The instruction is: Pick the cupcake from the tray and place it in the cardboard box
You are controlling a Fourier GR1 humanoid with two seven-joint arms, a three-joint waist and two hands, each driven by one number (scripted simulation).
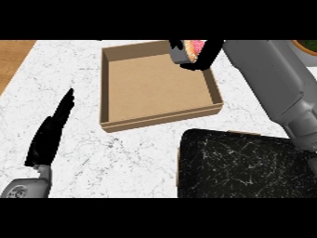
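Head view:

- The counter [140,153] is white marble, with a strip of wooden surface [3,69] along its far left edge.
- The cardboard box [157,88] sits open on the far middle part of the counter, its brown floor bare and its four low walls upright.
- The tray [250,167] is a dark, marbled slab at the counter's near right corner, just beside the box's near right corner; its top shows no items.
- The right hand [203,56] is above the box's far right corner, at the end of a grey forearm [277,88] that runs from the near right edge toward the far edge.
- Its black fingers are curled round the cupcake [188,50], grasping it; the cupcake's pink top and grey wrapper show between the fingers and thumb.
- The cupcake is over the box's far right rim, held in the hand and clear of the tray. Whether it touches the box wall cannot be told.
- The left hand [49,132] rests over the counter's left part, well apart from the box, with its fingers straight and released, pointing toward the far edge and holding nothing.
- A potted plant [315,49] with green leaves and a tan rim shows at the counter's far right corner, partly cut by the edge of the view.
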